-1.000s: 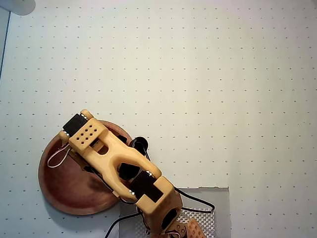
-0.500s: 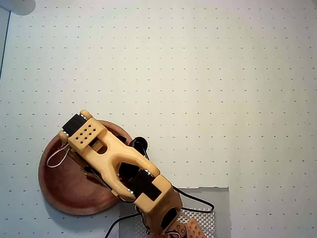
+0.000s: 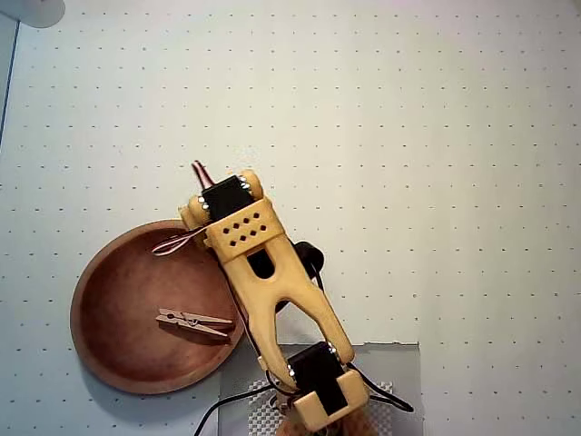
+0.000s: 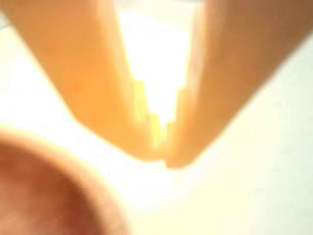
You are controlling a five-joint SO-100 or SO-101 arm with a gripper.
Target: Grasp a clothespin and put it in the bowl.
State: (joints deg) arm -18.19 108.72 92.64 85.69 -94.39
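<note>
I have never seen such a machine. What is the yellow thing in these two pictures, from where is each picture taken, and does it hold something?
The yellow thing is a small robot arm standing on a table with a dotted white surface. One picture comes from a camera above, looking straight down. The other, blurry one comes from a camera on the arm's wrist, looking along its hand. There the two yellow fingers meet at the tips, with nothing between them, so the hand is empty. From above, a round wooden bowl sits on the table, and a wooden clothespin lies inside it. The brown curve at the wrist picture's lower left is the rim of that bowl, beside the hand.
</note>
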